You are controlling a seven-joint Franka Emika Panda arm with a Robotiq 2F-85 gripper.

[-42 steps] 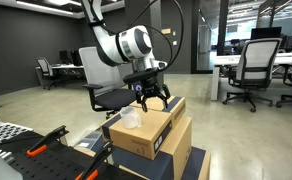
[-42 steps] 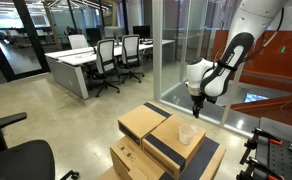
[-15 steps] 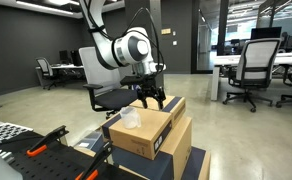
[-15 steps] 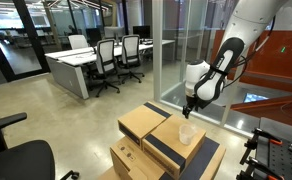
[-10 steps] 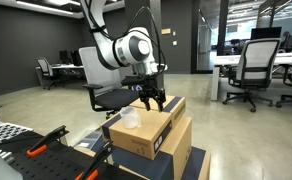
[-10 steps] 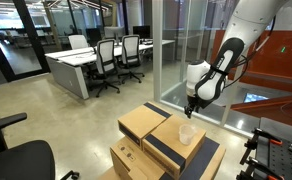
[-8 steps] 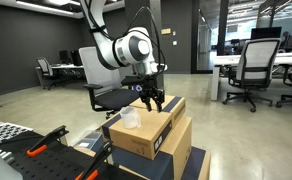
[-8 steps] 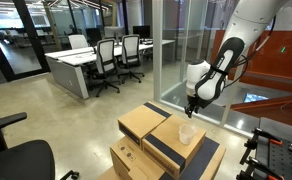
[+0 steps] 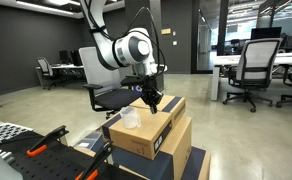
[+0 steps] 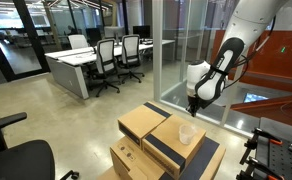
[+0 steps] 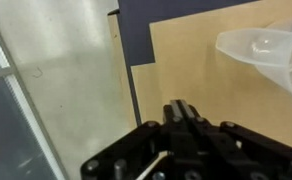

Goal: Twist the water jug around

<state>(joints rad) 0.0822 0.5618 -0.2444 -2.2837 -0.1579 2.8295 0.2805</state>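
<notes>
Matte cardboard box (image 9: 144, 140), squat translucent water jug (image 9: 131, 118), tool (image 9: 152, 102) apparently closed

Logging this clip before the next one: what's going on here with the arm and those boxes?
A robot arm's gripper hovers over the stacked cardboard boxes. The water jug stands on top of them, untouched, off to one side of the gripper. The fingers are shut with nothing between them, so the jug is not yet grasped or turned.
</notes>
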